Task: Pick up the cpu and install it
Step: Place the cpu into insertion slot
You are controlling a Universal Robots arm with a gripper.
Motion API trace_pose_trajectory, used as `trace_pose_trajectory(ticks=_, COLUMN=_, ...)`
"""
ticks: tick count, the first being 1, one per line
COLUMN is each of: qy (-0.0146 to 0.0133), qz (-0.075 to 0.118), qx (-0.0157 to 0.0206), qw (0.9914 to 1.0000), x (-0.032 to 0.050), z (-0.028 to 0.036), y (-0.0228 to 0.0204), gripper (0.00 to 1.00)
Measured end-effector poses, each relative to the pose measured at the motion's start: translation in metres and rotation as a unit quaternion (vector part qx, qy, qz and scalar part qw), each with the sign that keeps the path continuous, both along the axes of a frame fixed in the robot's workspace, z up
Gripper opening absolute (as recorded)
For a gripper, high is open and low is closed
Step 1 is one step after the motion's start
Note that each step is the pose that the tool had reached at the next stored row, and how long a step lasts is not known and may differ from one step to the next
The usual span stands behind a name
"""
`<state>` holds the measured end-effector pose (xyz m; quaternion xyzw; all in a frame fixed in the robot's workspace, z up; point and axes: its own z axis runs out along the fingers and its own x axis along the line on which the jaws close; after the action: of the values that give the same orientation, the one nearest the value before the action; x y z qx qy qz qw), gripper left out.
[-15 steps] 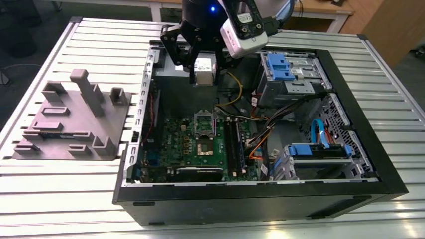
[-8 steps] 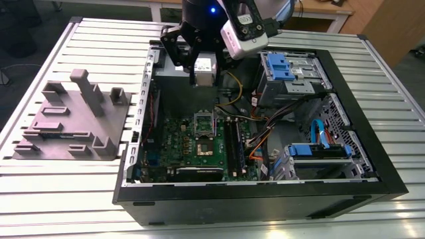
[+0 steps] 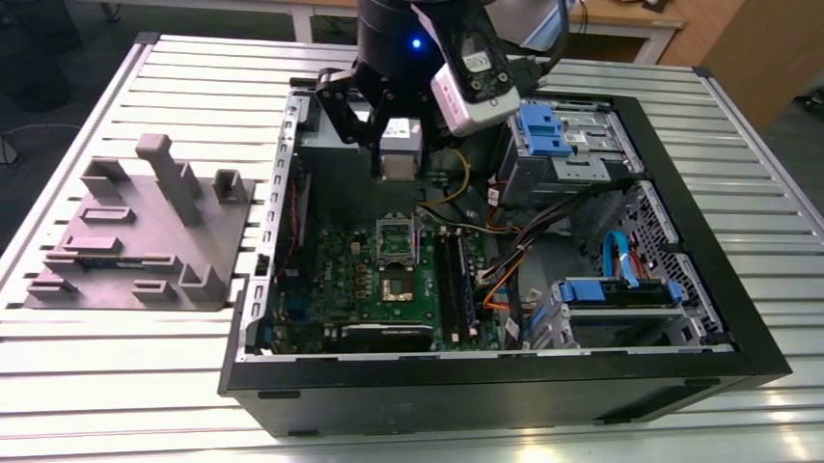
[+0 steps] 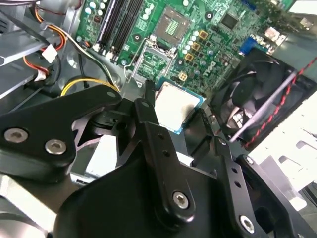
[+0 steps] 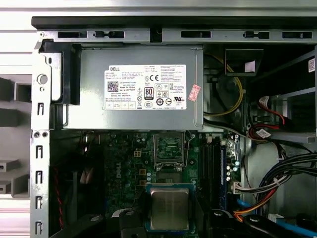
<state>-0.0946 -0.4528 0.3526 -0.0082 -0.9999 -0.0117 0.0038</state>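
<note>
**Item 1: the cpu** (image 5: 170, 208). Silvery square with a blue rim, hanging in the air above the board inside the open computer case (image 3: 515, 391). The claw (image 4: 178, 110) is clenching it by 2 opposite edges, with a black finger (image 4: 148, 106) pressing on each side.

**Per view**
- Exterior view: the arm is reaching down over the rear part of the case. The claw is sitting above the green motherboard (image 3: 338, 280), clear of it.
- First wrist view: this one is looking past the cpu to the shiny socket frame (image 5: 170, 148) just beyond it. Further on is the grey power supply (image 5: 89, 89) carrying a white label.
- Second wrist view: this one is taking in the black fan (image 4: 252, 94), crossed by a red-and-black twisted wire. The memory slots (image 4: 119, 25) and the orange cables (image 4: 34, 59) are in frame too.

**Hidden or unclear**
- The underside of the cpu is facing away from every camera.
- In the second wrist view a finger is covering 1 corner of the chip.
- In the exterior view the chip is hard to tell apart from the grey power supply behind it.
- Whether the socket frame's lid is raised or lying flat is hard to judge.

**Surface and room**
- The case is resting on a desk (image 3: 129, 395) of pale ribbed metal slats.
- A grey fixture (image 3: 142, 241) with upright pegs is standing just beside the case, on the exterior view's left.
- Wooden furniture (image 3: 740, 48) is showing beyond the far edge of the desk.
</note>
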Motion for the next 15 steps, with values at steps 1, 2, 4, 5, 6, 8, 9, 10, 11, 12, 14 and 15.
trace_pose_trajectory(ticks=1, qy=0.0000, qz=0.000, qx=-0.0001, qw=1.00000, x=0.0005, z=-0.0018, y=-0.0009, gripper=0.47)
trace_pose_trajectory(ticks=2, qy=0.0001, qz=0.000, qx=-0.0001, qw=1.00000, x=0.0007, z=-0.0035, y=-0.0025, gripper=0.47)
trace_pose_trajectory(ticks=4, qy=0.0000, qz=0.000, qx=0.0000, qw=1.00000, x=0.0012, z=-0.0073, y=-0.0055, gripper=0.47)
trace_pose_trajectory(ticks=5, qy=0.0000, qz=0.000, qx=0.0001, qw=1.00000, x=0.0017, z=-0.0092, y=-0.0064, gripper=0.47)
trace_pose_trajectory(ticks=6, qy=0.0000, qz=0.000, qx=0.0001, qw=1.00000, x=0.0022, z=-0.0110, y=-0.0072, gripper=0.47)
trace_pose_trajectory(ticks=8, qy=0.0000, qz=0.000, qx=0.0000, qw=1.00000, x=0.0028, z=-0.0145, y=-0.0087, gripper=0.47)
trace_pose_trajectory(ticks=9, qy=0.0000, qz=0.000, qx=0.0000, qw=1.00000, x=0.0031, z=-0.0165, y=-0.0095, gripper=0.47)
trace_pose_trajectory(ticks=10, qy=0.0000, qz=0.000, qx=0.0000, qw=1.00000, x=0.0031, z=-0.0181, y=-0.0102, gripper=0.47)
trace_pose_trajectory(ticks=11, qy=0.0000, qz=0.000, qx=-0.0002, qw=1.00000, x=0.0032, z=-0.0190, y=-0.0110, gripper=0.47)
trace_pose_trajectory(ticks=12, qy=0.0000, qz=0.000, qx=-0.0009, qw=1.00000, x=0.0031, z=-0.0197, y=-0.0116, gripper=0.47)
trace_pose_trajectory(ticks=14, qy=0.0000, qz=0.000, qx=-0.0067, qw=0.99998, x=0.0032, z=-0.0204, y=-0.0121, gripper=0.47)
trace_pose_trajectory(ticks=15, qy=0.0000, qz=0.000, qx=-0.0104, qw=0.99995, x=0.0032, z=-0.0209, y=-0.0122, gripper=0.47)
